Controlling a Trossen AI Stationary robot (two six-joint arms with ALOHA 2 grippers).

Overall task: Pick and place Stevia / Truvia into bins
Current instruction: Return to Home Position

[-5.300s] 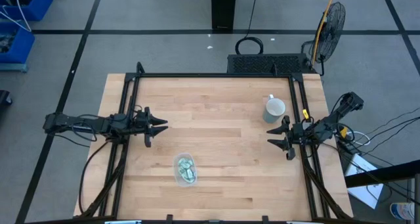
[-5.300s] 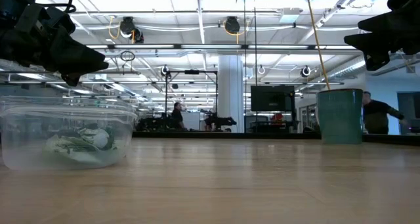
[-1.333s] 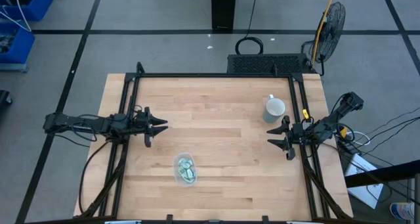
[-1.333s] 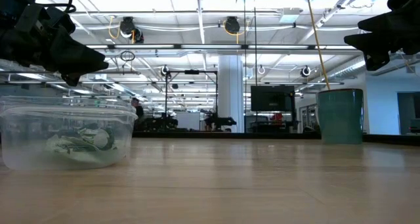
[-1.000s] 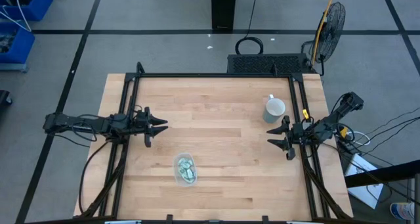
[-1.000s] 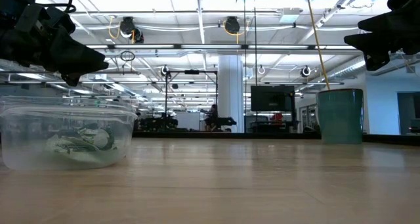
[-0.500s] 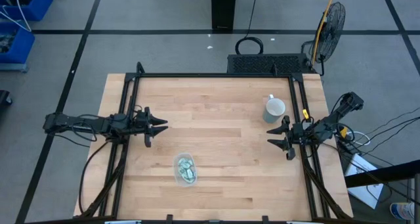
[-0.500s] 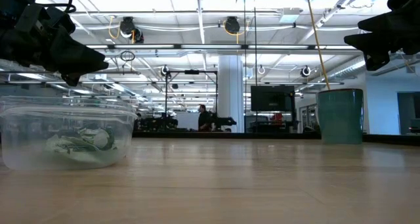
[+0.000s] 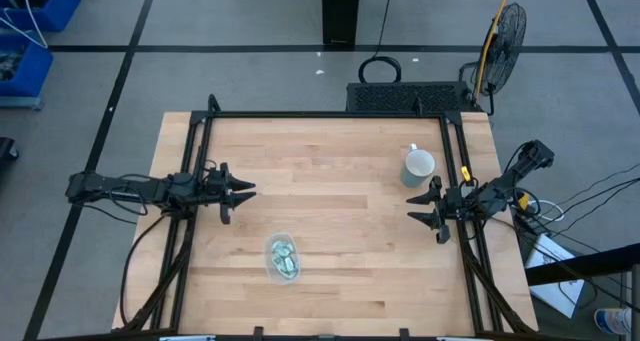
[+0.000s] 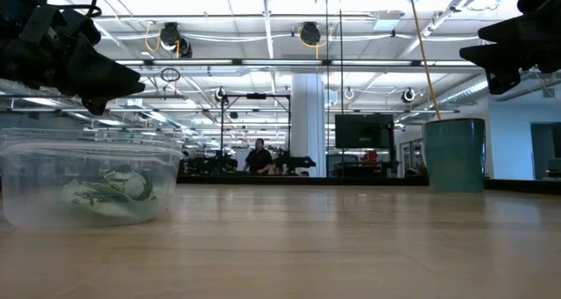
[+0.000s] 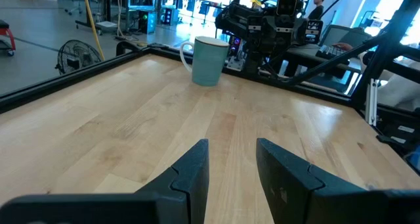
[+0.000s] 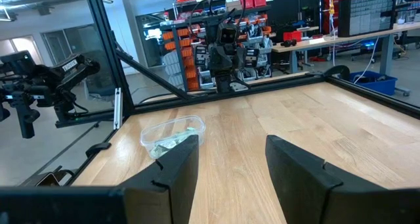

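— What is seen to have changed on the pale wooden worktop (image 9: 330, 151)?

— Nothing on it. Nearest, a little left of centre, the small clear plastic container with rounded corners (image 9: 283, 257) is found where it was. The pale green and white paper packets (image 9: 286, 262) are heaped inside it, and none is seen loose on the boards. Farther back, the left gripper (image 9: 240, 191) is held over the left edge and the right gripper (image 9: 425, 207) over the right edge, as before. Each pair of jaws is parted by a moderate gap, and nothing is held in either. At the far right, the grey-white mug with a handle (image 9: 419, 166) is left untouched. Only in the room beyond is one person seen to have shifted, and another, at the right, to have gone.

— What is to be concluded for the task?

— The sorting is judged finished, and the arms are taken to be parked at home. No further move appears to be called for.
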